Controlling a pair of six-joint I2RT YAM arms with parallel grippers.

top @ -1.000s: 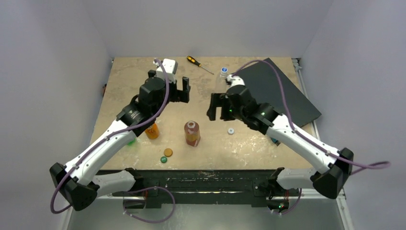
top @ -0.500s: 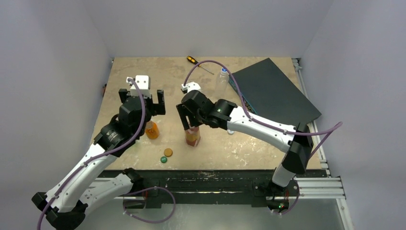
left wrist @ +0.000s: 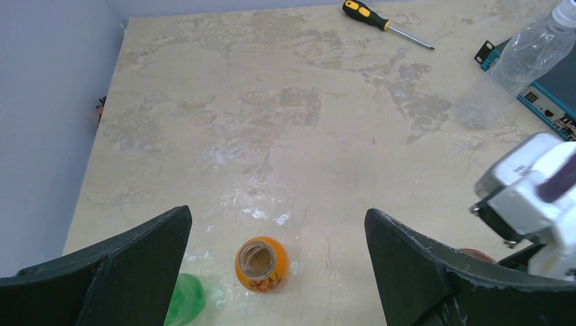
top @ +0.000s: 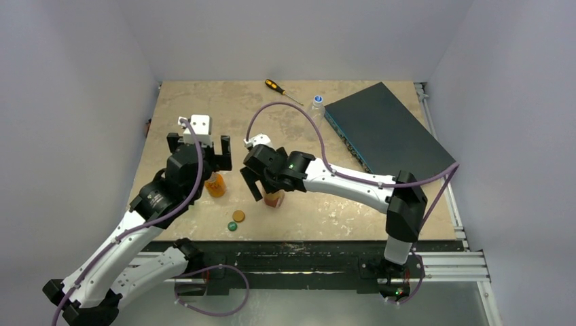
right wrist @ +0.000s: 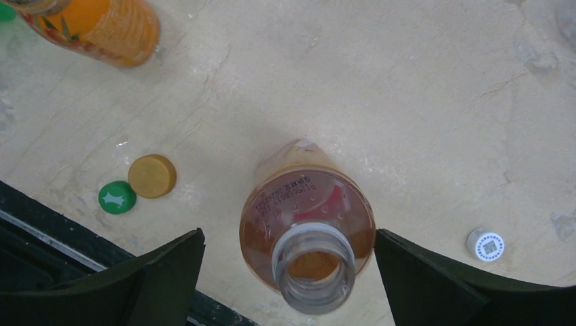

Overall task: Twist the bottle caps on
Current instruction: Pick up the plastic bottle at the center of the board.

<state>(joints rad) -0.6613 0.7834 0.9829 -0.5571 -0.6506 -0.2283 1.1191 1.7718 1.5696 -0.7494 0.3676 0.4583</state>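
Near the front edge of the table (top: 204, 102), barely started by the look of things. Counting three loose ones on the mottled, stone-look top: an orange cap (right wrist: 152, 176), smooth and matte, touching a green cap (right wrist: 117, 197) with a pale star mark, plus a white cap (right wrist: 486, 244) with a printed code on top, well apart from the other two. None on a neck yet. Got the right gripper (right wrist: 289, 234) spread wide on either side of the amber bottle (right wrist: 306, 204), not touching it, holding nothing. Same deal with the left gripper (left wrist: 276, 221): fully spread, empty, hanging over the orange bottle (left wrist: 260, 261), with a sliver of the green bottle (left wrist: 185, 299) just beside that. Looking straight down both necks: open, bare rims (clear plastic at the amber one's mouth, tea-brown lower down, tiny raised dots on a rounded glossy shoulder). Can't tell about the green bottle's neck, only its curved side in shot. Way at the back, next to the dark box (top: 387, 122) and near the screwdriver (top: 282, 90), a clear bottle (top: 316, 110) with what looks like a blue cap (top: 317, 100) already on, though too small to swear to. So probably one done, three to go.
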